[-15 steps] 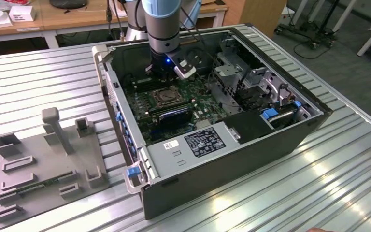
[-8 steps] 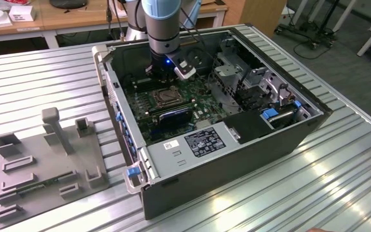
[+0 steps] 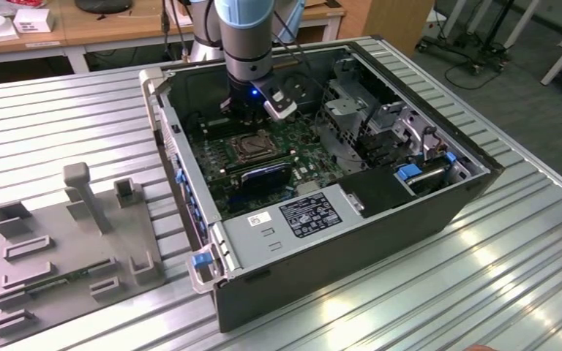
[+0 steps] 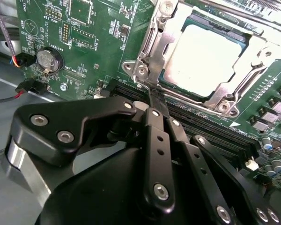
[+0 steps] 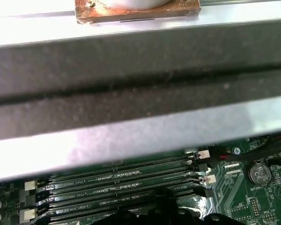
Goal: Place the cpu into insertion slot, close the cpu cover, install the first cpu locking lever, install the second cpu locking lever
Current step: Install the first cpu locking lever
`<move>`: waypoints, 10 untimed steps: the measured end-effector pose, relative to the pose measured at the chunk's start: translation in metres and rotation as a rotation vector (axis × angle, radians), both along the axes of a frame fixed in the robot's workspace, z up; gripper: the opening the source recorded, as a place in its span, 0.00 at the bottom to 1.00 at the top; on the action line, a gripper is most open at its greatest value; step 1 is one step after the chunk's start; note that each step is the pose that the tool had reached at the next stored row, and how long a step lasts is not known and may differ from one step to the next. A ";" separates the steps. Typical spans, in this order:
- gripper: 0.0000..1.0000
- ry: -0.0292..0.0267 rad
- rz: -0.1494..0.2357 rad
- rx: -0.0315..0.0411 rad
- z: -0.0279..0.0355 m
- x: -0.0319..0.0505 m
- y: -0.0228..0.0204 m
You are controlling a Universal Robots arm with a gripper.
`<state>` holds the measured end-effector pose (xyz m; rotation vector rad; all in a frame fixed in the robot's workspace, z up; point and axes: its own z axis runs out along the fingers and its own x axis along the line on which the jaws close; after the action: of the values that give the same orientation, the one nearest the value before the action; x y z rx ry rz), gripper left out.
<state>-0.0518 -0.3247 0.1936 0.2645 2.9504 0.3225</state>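
Second wrist view: cpu (image 4: 210, 60) seated in insertion slot (image 4: 175, 84).

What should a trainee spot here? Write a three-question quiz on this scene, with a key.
1. True or false: the cpu sits in its socket with the metal cover down around it.
2. The tip of the gripper is nearest to: A) the coin battery, B) a corner of the metal cover, C) a blue latch.
3. Fill in: the long black memory slots sit on a ___ circuit board.

Key: 1 true; 2 B; 3 green.
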 end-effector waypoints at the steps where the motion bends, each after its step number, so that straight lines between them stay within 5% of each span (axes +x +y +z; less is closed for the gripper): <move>1: 0.11 0.0000 0.000 -0.0001 0.0008 0.0000 0.0000; 10: 0.11 0.0006 0.000 0.0005 0.0060 0.0000 0.0000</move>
<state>-0.0518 -0.3247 0.1997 0.2648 2.9510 0.3232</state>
